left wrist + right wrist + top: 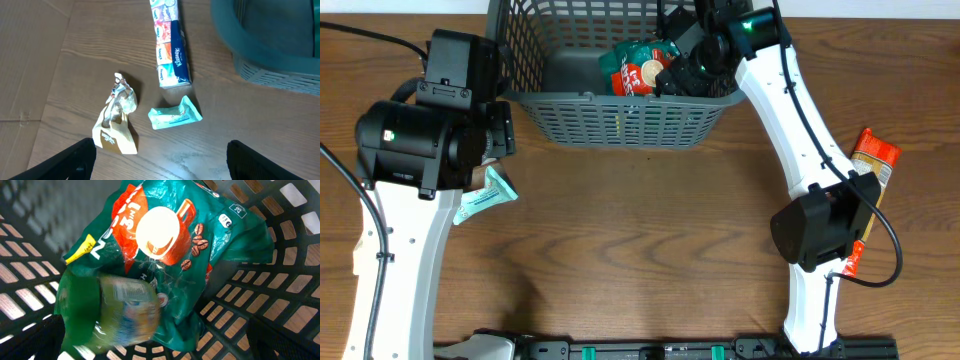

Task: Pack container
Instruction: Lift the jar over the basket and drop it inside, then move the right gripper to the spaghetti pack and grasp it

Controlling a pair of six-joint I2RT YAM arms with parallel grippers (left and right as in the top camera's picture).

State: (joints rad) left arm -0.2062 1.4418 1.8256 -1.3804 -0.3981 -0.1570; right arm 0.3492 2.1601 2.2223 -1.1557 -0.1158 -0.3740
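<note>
The container, a dark grey slotted basket, stands at the back middle of the table. Inside it lies a green and red coffee bag. A green-topped packet shows blurred over the bag, loose between the wide-apart fingers of my right gripper. In the overhead view my right gripper is inside the basket's right end and is open. My left gripper hangs open over the table left of the basket, holding nothing. Below it lie a gold packet, a teal packet and a Kleenex strip.
An orange packet lies at the right edge of the table beside the right arm. Its lower end is red. The basket's corner is near the tissue strip.
</note>
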